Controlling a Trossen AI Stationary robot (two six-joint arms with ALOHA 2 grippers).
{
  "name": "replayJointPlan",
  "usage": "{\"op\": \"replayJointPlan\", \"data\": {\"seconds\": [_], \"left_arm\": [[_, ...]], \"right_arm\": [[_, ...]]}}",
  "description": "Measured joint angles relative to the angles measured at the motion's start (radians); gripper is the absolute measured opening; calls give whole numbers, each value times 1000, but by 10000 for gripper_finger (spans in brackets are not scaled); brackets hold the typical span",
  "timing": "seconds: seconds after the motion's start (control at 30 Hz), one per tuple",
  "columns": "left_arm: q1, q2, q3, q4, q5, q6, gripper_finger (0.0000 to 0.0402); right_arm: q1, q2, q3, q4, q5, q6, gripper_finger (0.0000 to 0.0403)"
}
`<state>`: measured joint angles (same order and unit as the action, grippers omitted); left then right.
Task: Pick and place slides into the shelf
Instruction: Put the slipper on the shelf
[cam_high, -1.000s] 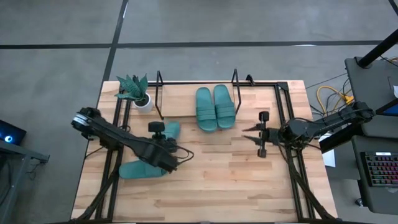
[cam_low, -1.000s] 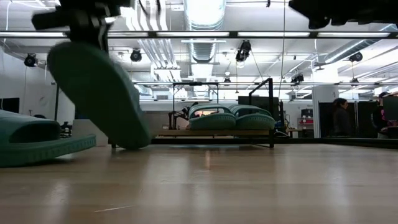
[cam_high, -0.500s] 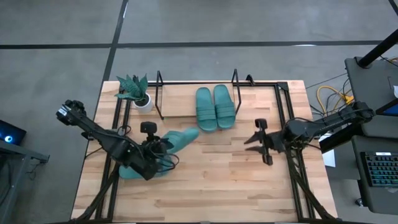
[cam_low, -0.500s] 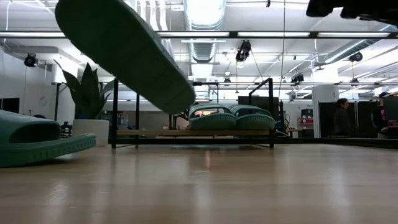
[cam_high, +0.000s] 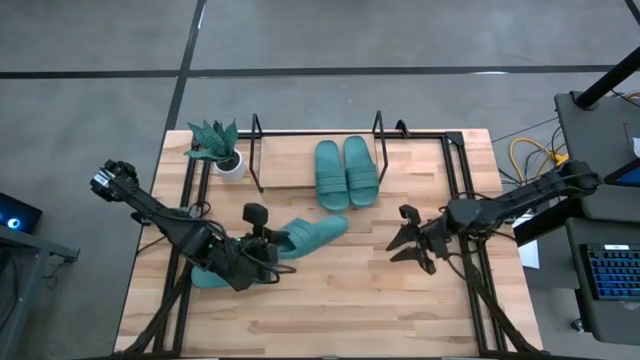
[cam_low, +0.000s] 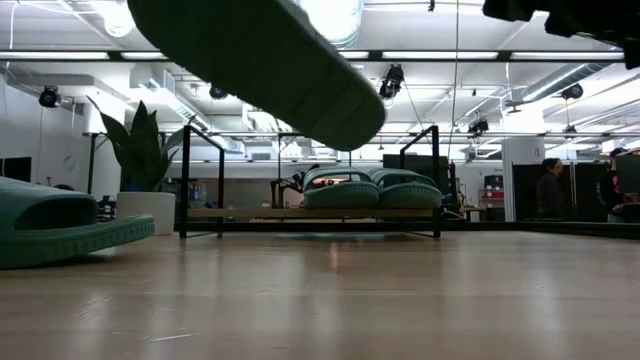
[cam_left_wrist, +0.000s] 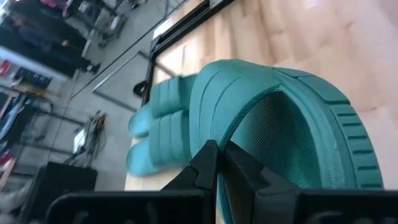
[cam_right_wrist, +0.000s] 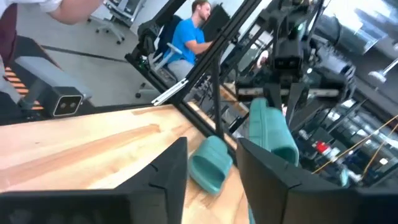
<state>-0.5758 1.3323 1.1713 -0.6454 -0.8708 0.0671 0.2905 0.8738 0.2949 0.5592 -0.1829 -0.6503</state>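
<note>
no readable text, no labels, no brands, no numbers in any view

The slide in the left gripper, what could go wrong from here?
1. The left gripper is shut on the lifted slide at one end only, so it could swing or slip out.
2. Two slides already fill the right part of the shelf; a careless placement might knock them.
3. The plant stands beside the shelf's left end and could be bumped.

The slides (cam_high: 346, 173) are matt ribbed teal rubber, the shelf (cam_high: 285, 163) light wood with black wire, the tabletop (cam_high: 330, 290) smooth planked wood.
</note>
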Motion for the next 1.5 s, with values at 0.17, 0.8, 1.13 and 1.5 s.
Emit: {"op": "replayJointPlan", "data": {"seconds": [0.17, 0.8, 1.13, 1.5], "left_arm": [[-2, 2, 3, 41, 4, 28, 0], [-2, 11, 1, 115, 10, 26, 0], [-2, 11, 2, 125, 8, 27, 0], [-2, 11, 0, 205, 51, 123, 0]], "right_arm": [[0, 110, 62, -12, 0, 28, 181], [0, 481, 302, -55, 464, -32, 221], [0, 564, 327, -65, 603, -91, 221], [-1, 562, 339, -64, 604, 41, 219]]}}
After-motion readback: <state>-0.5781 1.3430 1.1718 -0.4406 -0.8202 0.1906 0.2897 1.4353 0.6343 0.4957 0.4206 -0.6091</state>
